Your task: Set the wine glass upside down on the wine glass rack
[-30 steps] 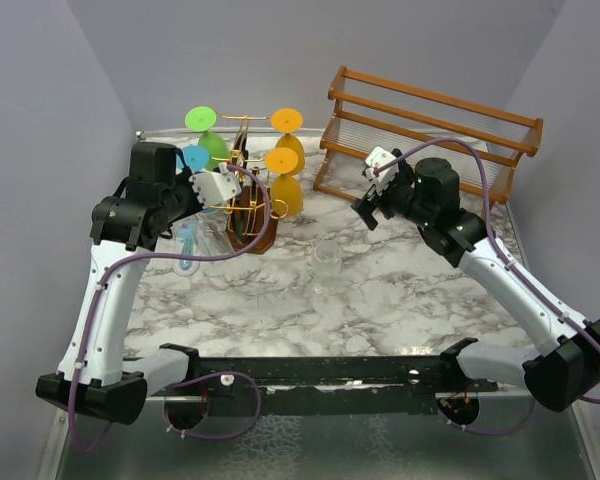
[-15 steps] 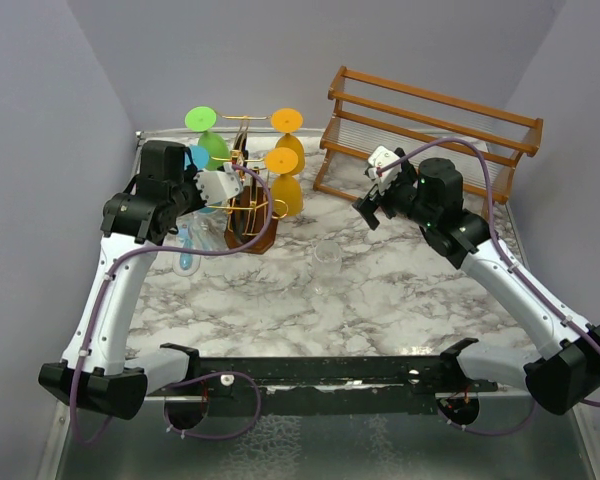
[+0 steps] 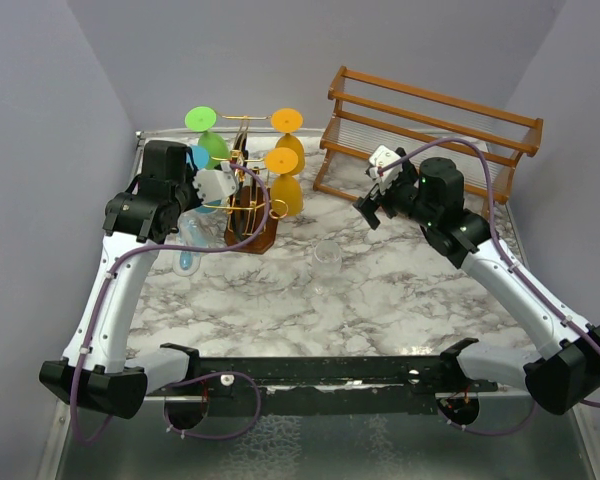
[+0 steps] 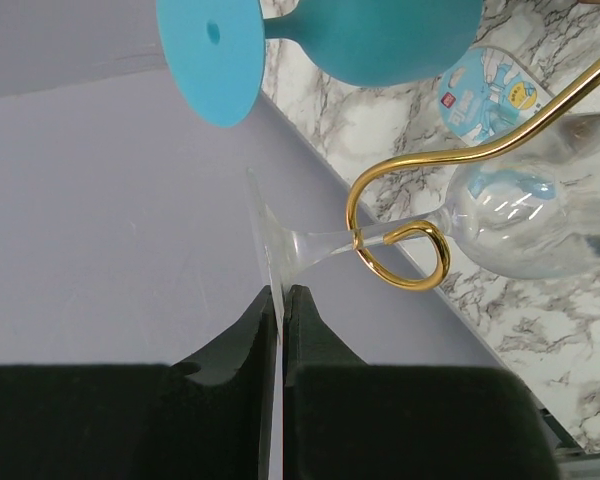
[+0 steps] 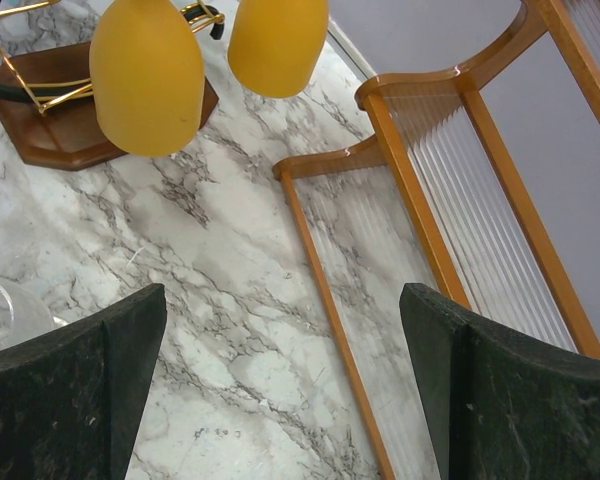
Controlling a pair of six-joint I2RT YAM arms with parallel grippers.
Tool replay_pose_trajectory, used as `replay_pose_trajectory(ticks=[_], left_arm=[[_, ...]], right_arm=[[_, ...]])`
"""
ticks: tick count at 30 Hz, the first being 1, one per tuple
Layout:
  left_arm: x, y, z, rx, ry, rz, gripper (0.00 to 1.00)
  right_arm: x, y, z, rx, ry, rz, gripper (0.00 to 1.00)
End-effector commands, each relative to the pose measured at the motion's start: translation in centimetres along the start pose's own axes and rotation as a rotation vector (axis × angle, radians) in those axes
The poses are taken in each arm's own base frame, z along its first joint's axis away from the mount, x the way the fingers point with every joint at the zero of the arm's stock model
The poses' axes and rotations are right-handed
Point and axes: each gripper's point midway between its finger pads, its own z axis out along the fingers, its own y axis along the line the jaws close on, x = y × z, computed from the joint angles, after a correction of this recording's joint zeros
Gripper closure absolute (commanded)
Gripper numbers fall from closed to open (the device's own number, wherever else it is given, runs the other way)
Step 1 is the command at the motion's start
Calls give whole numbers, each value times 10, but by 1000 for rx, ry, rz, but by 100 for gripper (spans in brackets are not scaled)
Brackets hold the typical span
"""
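Threading home on the left side of the wine glass rack (image 3: 252, 225), the clear wine glass (image 4: 520, 210) has its stem inside a gold scroll hook, while the left pincer (image 4: 281, 292) stays clenched on the edge of the glass's foot. Compared with a second ago, that left arm has drawn back toward the blue glass (image 4: 380, 35), then barely budged in the last half-second. Over by the slatted wooden rack (image 3: 430, 130), the right pincer (image 5: 285, 400) hangs released above the counter (image 3: 380, 300), practically still.
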Motion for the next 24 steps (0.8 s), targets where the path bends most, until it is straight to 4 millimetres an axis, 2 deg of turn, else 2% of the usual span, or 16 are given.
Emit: replay_pose_trajectory(ticks=[1,24], left_arm=[[5,11,-13,-42,27,2,98],[0,4,-26,1,-24,-2,98]], right_arm=[[-8,-2,-3,1,-37,-13,0],[-7,-2,-4,0,-37,-18,0]])
